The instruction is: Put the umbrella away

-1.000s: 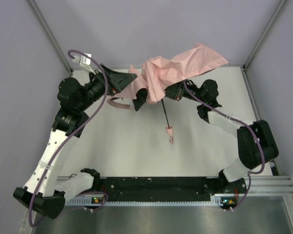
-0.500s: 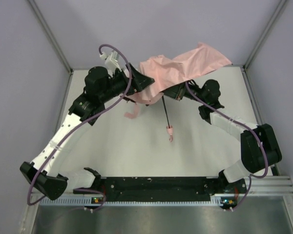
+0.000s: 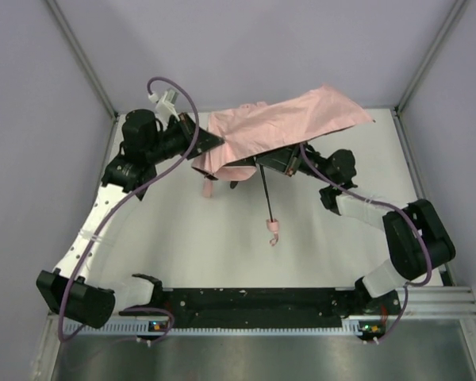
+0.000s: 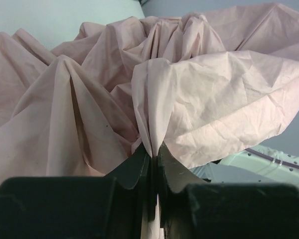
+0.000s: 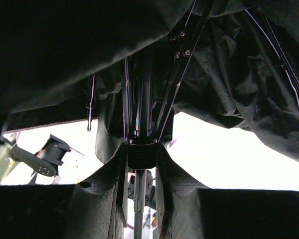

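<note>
The umbrella [image 3: 285, 125] hangs half-open above the back of the table, its pale pink fabric stretched from left to right. Its thin black shaft [image 3: 265, 194] slants down to the small pink handle [image 3: 273, 229] near the table's middle. My left gripper [image 3: 212, 144] is at the fabric's left edge, and in the left wrist view the left gripper [image 4: 153, 149] is shut on a pinched fold of pink fabric [image 4: 214, 99]. My right gripper [image 3: 263, 163] is under the canopy. In the right wrist view the right gripper [image 5: 141, 149] is shut on the black collar round the shaft, beneath the ribs [image 5: 182, 50].
The white table [image 3: 182, 238] is boxed in by grey walls with metal posts [image 3: 83, 59] at the back corners. A black rail [image 3: 254, 302] runs along the near edge between the arm bases. Purple cables [image 3: 174, 87] loop over both arms.
My left gripper closed from wide open onto the fabric's left edge and pulled it down. The canopy is now drawn flatter and lower. The right gripper kept its hold while the handle drifted slightly nearer.
</note>
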You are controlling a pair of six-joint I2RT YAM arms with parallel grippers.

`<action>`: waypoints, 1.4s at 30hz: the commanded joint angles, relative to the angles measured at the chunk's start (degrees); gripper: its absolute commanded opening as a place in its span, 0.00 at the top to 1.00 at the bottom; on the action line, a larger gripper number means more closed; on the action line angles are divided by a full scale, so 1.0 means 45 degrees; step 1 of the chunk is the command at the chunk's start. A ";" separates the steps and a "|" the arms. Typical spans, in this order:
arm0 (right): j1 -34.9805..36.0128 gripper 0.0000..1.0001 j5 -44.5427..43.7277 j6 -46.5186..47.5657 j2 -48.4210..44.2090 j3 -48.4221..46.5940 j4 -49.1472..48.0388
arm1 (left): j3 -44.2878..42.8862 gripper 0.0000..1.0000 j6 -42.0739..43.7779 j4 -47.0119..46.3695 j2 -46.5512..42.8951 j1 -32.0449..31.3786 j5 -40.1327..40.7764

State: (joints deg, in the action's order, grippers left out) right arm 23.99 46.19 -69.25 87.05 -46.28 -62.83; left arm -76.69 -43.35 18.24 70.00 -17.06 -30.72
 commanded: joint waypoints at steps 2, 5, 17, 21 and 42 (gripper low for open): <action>0.0392 1.00 -0.1455 -0.0765 0.0655 0.0889 -0.3558 | 0.1510 0.84 0.0746 -0.0381 -0.0457 0.0021 -0.0167; 0.0489 1.00 -0.1573 -0.0043 0.1066 0.1065 -0.3091 | 0.1924 0.85 0.1409 -0.0246 0.0067 0.0041 -0.0049; 0.0471 1.00 -0.0813 0.1228 0.3331 0.1809 -0.3793 | 0.2881 0.41 0.1589 0.0828 0.0442 0.0431 0.1085; 0.0217 1.00 -0.0871 0.1307 0.3917 0.1828 -0.4008 | 0.2784 0.02 0.1061 0.0887 -0.0202 0.0763 0.0908; 0.0001 1.00 0.1178 0.0605 0.5285 0.0305 -0.4436 | 0.1827 0.02 0.1786 -0.3384 0.5144 0.1994 -0.3363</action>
State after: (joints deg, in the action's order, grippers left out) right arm 24.51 47.35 -65.69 110.17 -42.22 -72.42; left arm -64.01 -35.90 13.69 88.82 -8.80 -35.22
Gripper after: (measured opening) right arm 0.186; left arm 0.982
